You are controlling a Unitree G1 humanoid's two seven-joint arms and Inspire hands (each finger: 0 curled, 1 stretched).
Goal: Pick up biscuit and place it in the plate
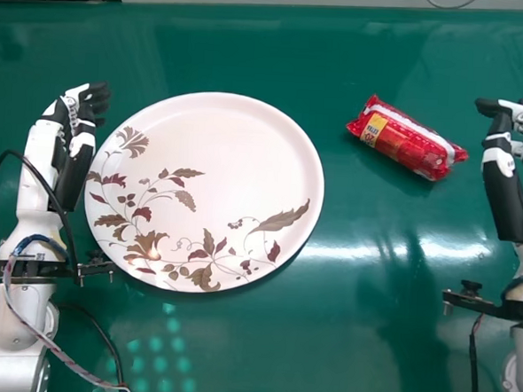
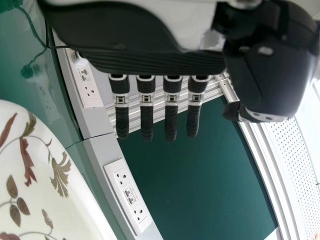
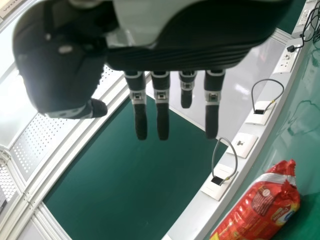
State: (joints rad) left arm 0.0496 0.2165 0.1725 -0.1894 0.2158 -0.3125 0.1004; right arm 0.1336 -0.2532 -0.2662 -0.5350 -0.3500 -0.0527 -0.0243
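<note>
The red biscuit packet (image 1: 407, 139) lies on the green table, between the plate and my right hand, touching neither. A round white plate (image 1: 237, 159) with a leaf pattern rests left of centre. My right hand (image 1: 517, 132) is at the right edge of the head view, open and holding nothing. In the right wrist view the right hand (image 3: 162, 110) has its fingers extended, with the biscuit packet (image 3: 260, 212) some way off. My left hand (image 1: 78, 114) is just left of the plate, open; the left wrist view shows the left hand (image 2: 171, 107) with straight fingers, near the plate (image 2: 75, 220).
The green table (image 1: 359, 344) spreads under everything. A pale ledge (image 2: 95, 125) with sockets runs along its far edge, with grey cable loops (image 3: 227, 150) by some of them. Cables hang from both forearms.
</note>
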